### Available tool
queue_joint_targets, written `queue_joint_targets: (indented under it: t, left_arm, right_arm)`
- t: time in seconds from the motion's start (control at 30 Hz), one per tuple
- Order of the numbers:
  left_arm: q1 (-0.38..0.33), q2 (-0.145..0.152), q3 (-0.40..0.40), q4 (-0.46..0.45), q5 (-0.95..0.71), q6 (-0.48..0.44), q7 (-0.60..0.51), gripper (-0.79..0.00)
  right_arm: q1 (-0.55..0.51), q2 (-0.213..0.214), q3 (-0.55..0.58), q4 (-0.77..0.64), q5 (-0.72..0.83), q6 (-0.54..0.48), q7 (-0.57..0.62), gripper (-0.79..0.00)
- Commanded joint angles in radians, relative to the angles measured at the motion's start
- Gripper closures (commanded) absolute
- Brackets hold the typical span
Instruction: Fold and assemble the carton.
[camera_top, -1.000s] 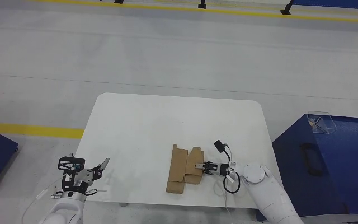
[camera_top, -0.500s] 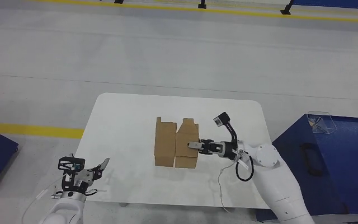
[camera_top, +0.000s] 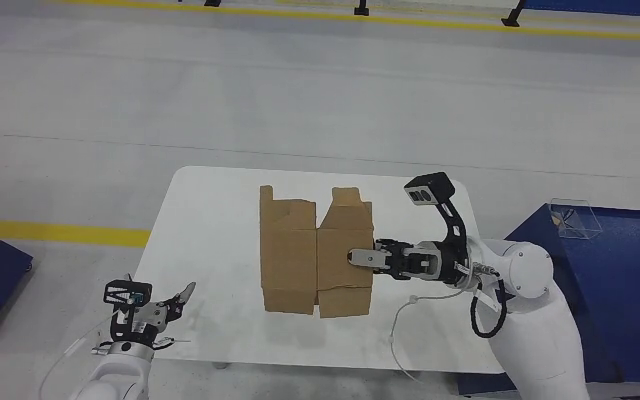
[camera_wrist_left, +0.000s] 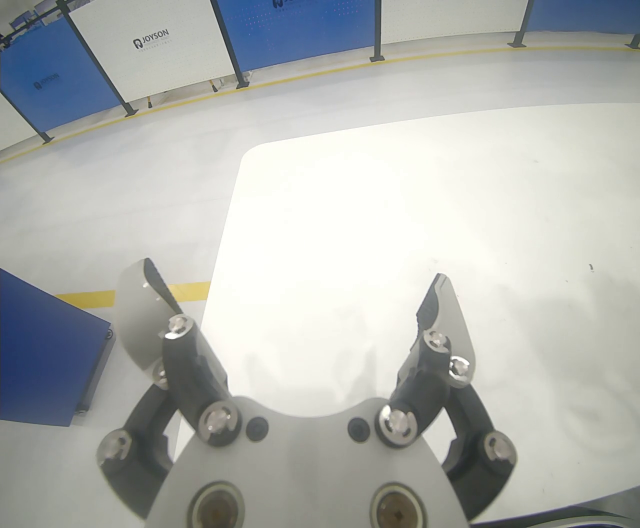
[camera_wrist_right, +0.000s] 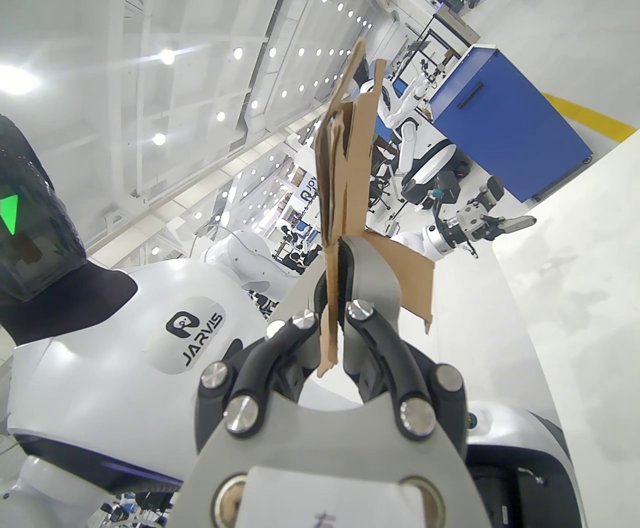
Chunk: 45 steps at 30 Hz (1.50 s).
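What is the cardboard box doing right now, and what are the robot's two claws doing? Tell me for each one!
Brown flat cardboard carton: flattened, not folded into a box, held up off the white table by one edge.
Right gripper: shut on the carton's edge.
Left gripper: open, holding nothing, over the table's corner.

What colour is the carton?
The carton is plain brown, clearest in the top view.

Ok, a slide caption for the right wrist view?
Right tool clamps the brown cardboard carton, seen edge-on, white table beyond.
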Motion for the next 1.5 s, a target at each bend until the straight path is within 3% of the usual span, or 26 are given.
queue_joint_targets:
  t: [0.0, 1.03, 1.1, 1.3, 1.47]
  left_arm:
    - [0.0, 0.0, 0.0, 0.0, 0.0, 0.0, 0.0, -0.785]
    - [0.0, 0.0, 0.0, 0.0, 0.0, 0.0, 0.0, -0.785]
    - [0.0, 0.0, 0.0, 0.0, 0.0, 0.0, 0.0, -0.785]
    - [0.0, 0.0, 0.0, 0.0, 0.0, 0.0, 0.0, -0.785]
    - [0.0, 0.0, 0.0, 0.0, 0.0, 0.0, 0.0, -0.785]
  right_arm:
    - [0.0, 0.0, 0.0, 0.0, 0.0, 0.0, 0.0, 0.0]
    - [-0.008, 0.0, 0.0, -0.01, 0.011, 0.004, -0.023, 0.0]
    - [-0.017, -0.001, -0.005, -0.002, 0.084, 0.053, -0.025, 0.0]
    - [0.029, -0.016, -0.059, 0.176, 0.565, 0.294, 0.093, 0.0]
    - [0.087, -0.049, -0.216, 0.379, 0.915, 0.633, 0.147, 0.0]
